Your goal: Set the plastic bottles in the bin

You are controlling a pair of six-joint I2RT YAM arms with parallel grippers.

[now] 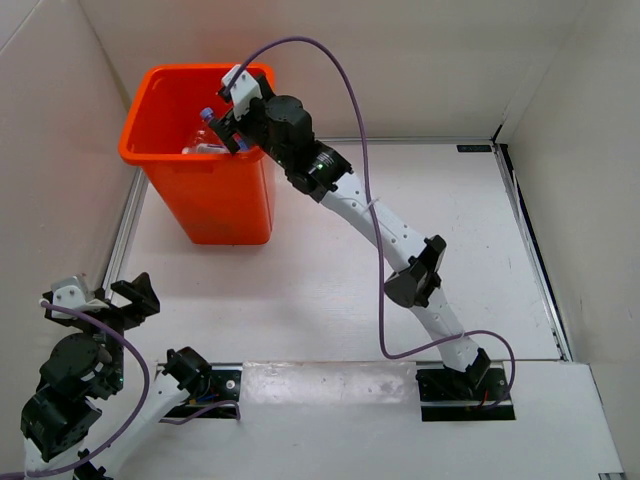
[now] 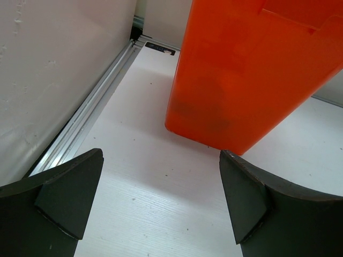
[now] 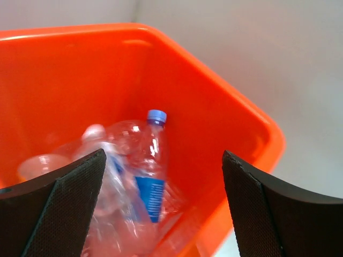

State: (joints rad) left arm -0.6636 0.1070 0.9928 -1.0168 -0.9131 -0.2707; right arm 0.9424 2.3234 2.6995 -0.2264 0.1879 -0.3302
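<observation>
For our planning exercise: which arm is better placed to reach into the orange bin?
Right. The right gripper, open, hangs over the orange bin, above the blue-capped bottle; the left gripper, also open, sits back by its base.

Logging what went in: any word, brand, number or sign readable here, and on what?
None can be read.
Blue label on the clear plastic bottle with the blue cap, inside the tall orange plastic bin: too blurred.
Small dark plate at the far edge of the white table: too small.
</observation>
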